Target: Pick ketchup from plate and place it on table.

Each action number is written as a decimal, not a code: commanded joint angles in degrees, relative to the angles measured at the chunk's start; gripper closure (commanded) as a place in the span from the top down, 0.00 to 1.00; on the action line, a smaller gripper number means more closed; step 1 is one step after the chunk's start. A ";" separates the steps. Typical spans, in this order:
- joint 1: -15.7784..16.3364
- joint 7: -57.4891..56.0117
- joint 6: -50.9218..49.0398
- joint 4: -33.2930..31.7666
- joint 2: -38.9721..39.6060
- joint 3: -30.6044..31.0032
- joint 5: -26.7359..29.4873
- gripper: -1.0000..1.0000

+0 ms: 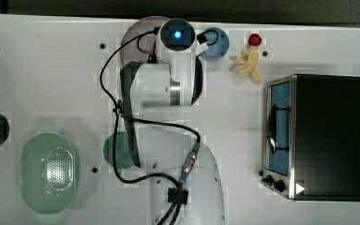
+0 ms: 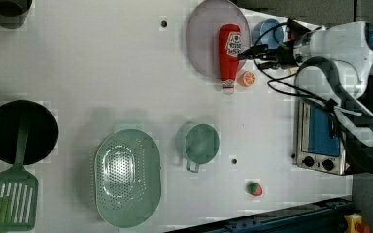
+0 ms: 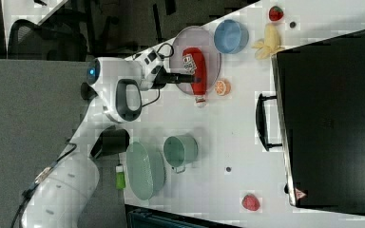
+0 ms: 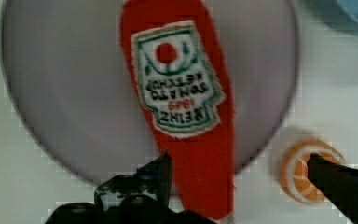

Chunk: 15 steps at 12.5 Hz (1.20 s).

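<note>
**Open gripper hovering over the ketchup on the plate**

We are seeing the ketchup bottle (image 2: 229, 54) lying flat on the mauve-grey plate (image 2: 203, 43), its cap end reaching past the rim onto the white table (image 2: 102, 73), just beside an orange slice (image 2: 246, 78). In the wrist view the gripper (image 4: 240, 170) is standing fully open, its two fingertips (image 4: 161, 170) straddling the bottle's neck, and we are seeing nothing held between them. In the right view the arm (image 3: 123, 90) is reaching over the plate, with a blue bowl (image 3: 231, 36) near the rim and a green cup (image 3: 180, 150) well apart.
</note>
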 commanded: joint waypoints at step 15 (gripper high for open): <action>1.68 -6.27 14.00 3.57 7.44 0.32 -4.57 0.60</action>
